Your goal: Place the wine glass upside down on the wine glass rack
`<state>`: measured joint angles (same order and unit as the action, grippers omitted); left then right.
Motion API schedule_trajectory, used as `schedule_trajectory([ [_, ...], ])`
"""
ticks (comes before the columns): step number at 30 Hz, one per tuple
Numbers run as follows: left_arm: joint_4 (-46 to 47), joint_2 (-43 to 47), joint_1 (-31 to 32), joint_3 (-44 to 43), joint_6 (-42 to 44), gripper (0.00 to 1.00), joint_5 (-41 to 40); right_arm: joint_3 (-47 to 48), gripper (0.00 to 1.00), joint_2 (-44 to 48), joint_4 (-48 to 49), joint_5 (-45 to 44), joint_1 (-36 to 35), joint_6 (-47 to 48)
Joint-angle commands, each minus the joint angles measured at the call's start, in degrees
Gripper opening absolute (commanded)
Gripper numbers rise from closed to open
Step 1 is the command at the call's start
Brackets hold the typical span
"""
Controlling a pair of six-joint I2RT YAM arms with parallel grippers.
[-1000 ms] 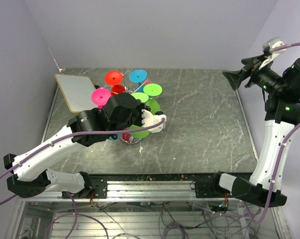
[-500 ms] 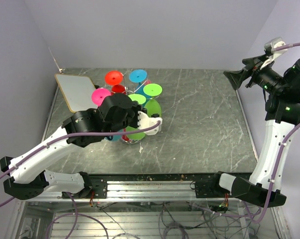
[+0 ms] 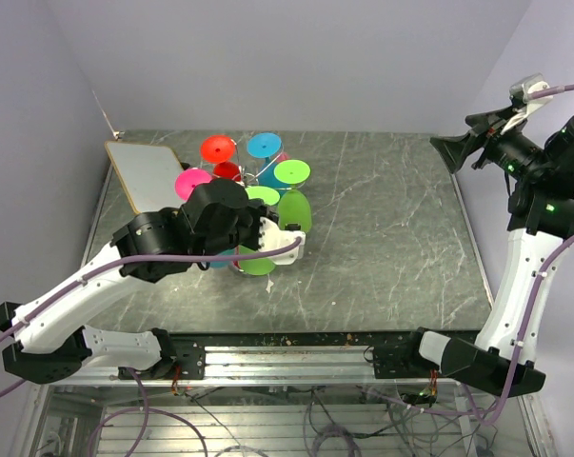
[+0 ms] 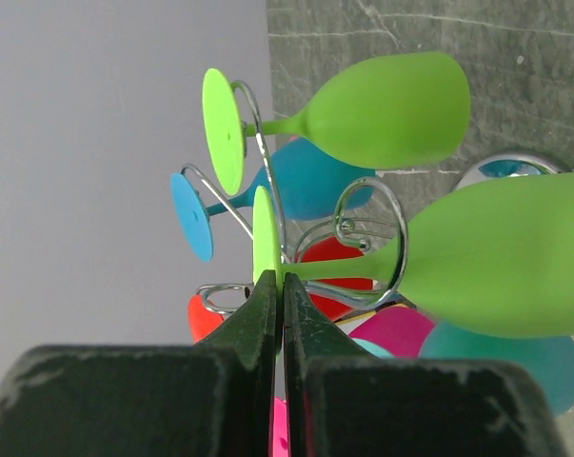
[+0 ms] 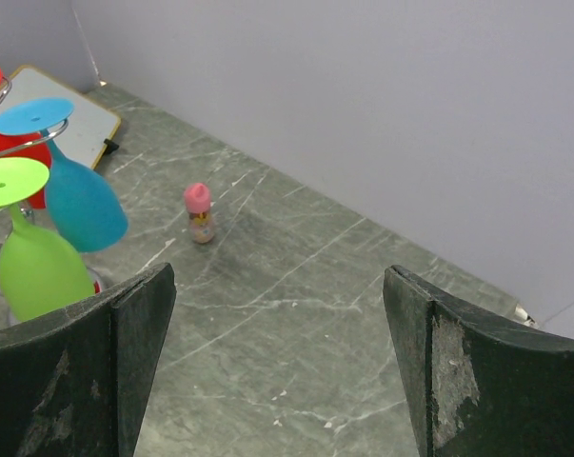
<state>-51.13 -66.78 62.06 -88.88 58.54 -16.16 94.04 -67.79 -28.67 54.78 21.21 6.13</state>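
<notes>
My left gripper point(image 4: 275, 286) is shut on the round foot point(image 4: 265, 233) of a green wine glass point(image 4: 501, 257). The glass hangs upside down, foot up and bowl down. Its stem runs through a curled wire loop point(image 4: 402, 228) of the silver wine glass rack, whose chrome base point(image 4: 510, 164) shows below. In the top view the left gripper point(image 3: 258, 214) is over the rack point(image 3: 253, 173), and the green bowl point(image 3: 258, 264) shows under it. My right gripper point(image 3: 455, 150) is open and empty, raised at the far right; it also shows in the right wrist view point(image 5: 277, 362).
The rack also holds a second green glass point(image 4: 386, 109), a blue glass point(image 4: 306, 181), and red point(image 3: 218, 149), pink point(image 3: 193, 183) and teal ones. A whiteboard point(image 3: 144, 173) lies at the back left. A small pink-capped bottle point(image 5: 199, 211) stands behind the rack.
My left gripper has shifted slightly left and lower at the rack, with the green glass in it. The right arm has barely moved.
</notes>
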Motion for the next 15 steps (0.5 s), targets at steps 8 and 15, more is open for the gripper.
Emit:
schedule_trajectory([
  [8, -2.1, 2.2, -0.5, -4.4, 1.0, 0.07, 3.3, 0.9, 0.90, 0.1, 2.5, 1.6, 2.2, -2.0],
  [15, -3.0, 1.9, -0.5, -4.8, 0.8, 0.07, 5.9, 2.3, 0.90, -1.7, 1.4, 0.8, 2.2, -0.5],
])
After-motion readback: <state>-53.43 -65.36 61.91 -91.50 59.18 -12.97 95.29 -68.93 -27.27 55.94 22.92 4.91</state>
